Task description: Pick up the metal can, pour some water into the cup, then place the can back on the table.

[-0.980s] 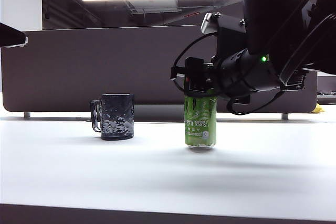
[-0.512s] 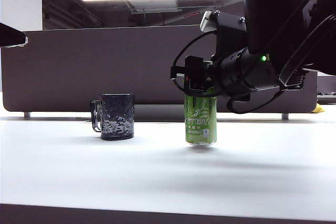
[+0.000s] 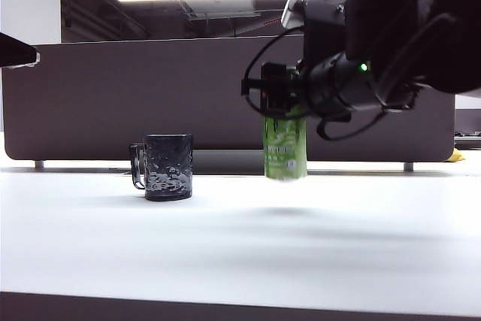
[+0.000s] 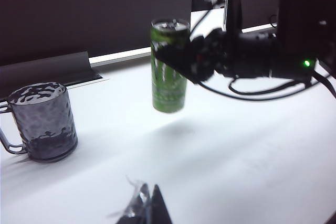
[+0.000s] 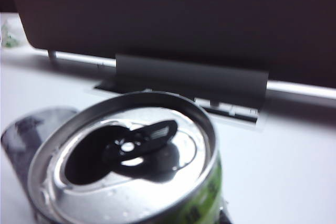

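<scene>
**Can held clear of the tabletop**

The right gripper (image 3: 284, 103) has its jaws clamped on the upper body of the metal can (image 3: 285, 152), upright, off the tabletop (image 3: 240, 261), right of the cup (image 3: 167, 167). Thin, slick, dentable: grip firmly, mid-wall. The left gripper (image 4: 144, 208) idles, jaws seemingly together.

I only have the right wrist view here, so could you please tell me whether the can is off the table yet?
Observer: Yes, the metal can hangs clear of the table, upright, with its shadow beneath.
Operator: Thank you; where is the cup?
Observer: The cup stands on the table to the can's left in the exterior view, apart from it.
Operator: And the grippers?
Observer: The right gripper clamps the can's upper part; the left gripper idles low, fingertips together, holding nothing.
</scene>
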Controlling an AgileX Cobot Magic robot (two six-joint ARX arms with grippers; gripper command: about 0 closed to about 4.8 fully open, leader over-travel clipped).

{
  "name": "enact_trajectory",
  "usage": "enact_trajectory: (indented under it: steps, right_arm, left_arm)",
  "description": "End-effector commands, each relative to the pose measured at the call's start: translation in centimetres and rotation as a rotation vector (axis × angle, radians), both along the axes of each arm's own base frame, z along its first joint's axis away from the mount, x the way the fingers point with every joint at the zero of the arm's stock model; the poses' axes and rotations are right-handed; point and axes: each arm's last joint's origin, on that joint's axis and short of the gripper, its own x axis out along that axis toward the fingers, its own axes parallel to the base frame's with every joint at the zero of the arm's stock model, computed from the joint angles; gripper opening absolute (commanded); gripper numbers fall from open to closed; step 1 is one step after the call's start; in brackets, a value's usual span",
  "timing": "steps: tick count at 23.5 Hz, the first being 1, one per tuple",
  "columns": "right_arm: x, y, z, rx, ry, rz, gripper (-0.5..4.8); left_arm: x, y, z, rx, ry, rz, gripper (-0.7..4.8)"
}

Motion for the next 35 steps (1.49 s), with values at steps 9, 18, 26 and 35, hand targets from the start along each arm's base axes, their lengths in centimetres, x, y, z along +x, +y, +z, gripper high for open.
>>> enact_trajectory:
  steps: [9, 18, 26, 35]
  right_arm:
    - [3.5, 1.4, 4.8, -0.036, -0.105, 0.037, 2.47]
    - [6.8, 3.4, 5.9, -0.033, -0.130, 0.091, 2.47]
    - [9.5, 5.2, 6.2, -0.056, -0.149, 0.112, 2.47]
    - [11.4, 6.5, 6.9, -0.123, -0.175, 0.145, 2.47]
  left_arm:
    - [0.0, 0.0, 0.1, -0.007, -0.006, 0.004, -0.05]
    - [0.4, 0.7, 0.1, -0.007, -0.006, 0.083, -0.05]
    - [0.8, 1.3, 0.1, -0.007, -0.007, 0.155, -0.05]
    - [0.8, 1.3, 0.1, -0.006, -0.007, 0.157, -0.05]
